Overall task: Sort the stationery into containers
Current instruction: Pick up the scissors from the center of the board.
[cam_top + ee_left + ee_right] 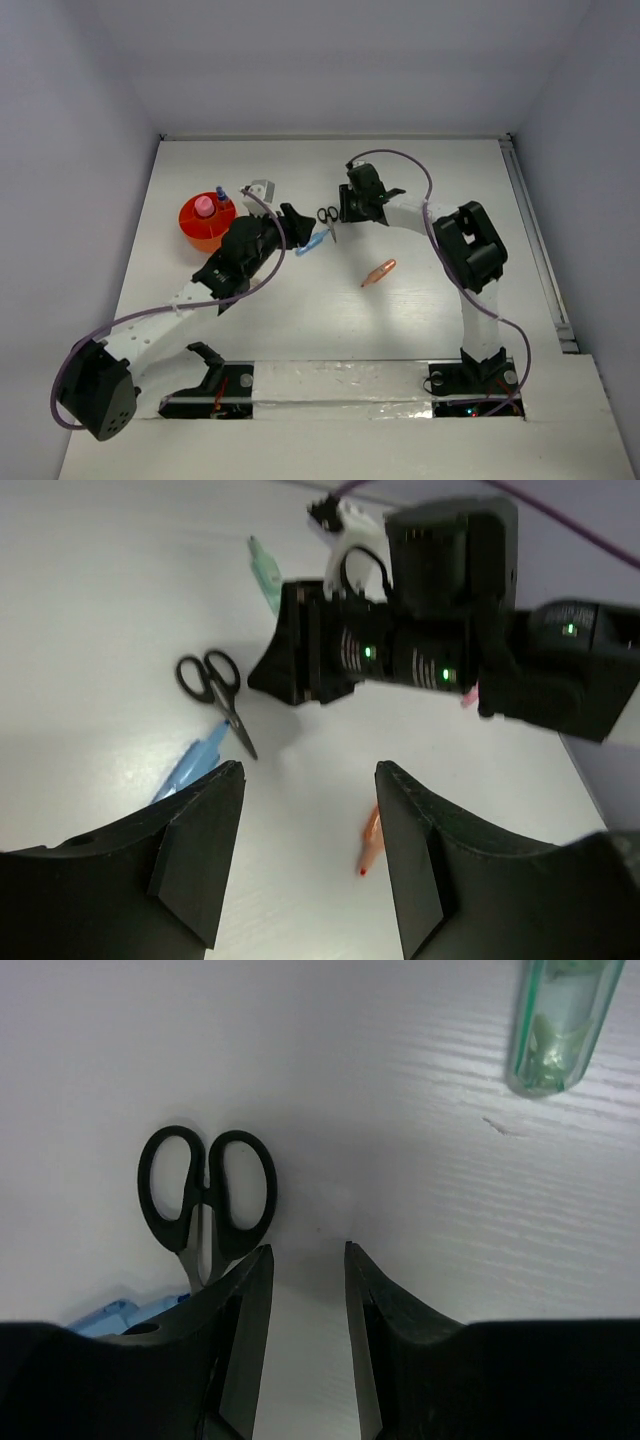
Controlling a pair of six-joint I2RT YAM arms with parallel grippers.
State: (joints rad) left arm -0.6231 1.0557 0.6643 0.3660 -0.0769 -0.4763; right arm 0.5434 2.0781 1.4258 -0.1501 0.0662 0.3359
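While both arms are stretched over the table (430, 330), I take the black-handled scissors (327, 218) as my mark: flat on the table, blades closed, handle rings toward the far edge. Left jaws are spread with nothing between them, hanging just left of the scissors. Right jaws are parted by a narrow gap, empty, just right of the handle rings and not touching them. Light blue marker (312, 244) lies at the scissors' tips, on their near-left side; contact I cannot tell. Orange marker (379, 272) is near-right of the scissors, apart. Green marker (555, 1025) lies beyond the scissors, apart. Orange-red cup (195, 238) sits well left of the scissors, with the pink tube (204, 206) upright inside and a blue-tipped marker (221, 192) at its far rim; compartment unclear. Left wrist camera hangs between cup and scissors, farther back.
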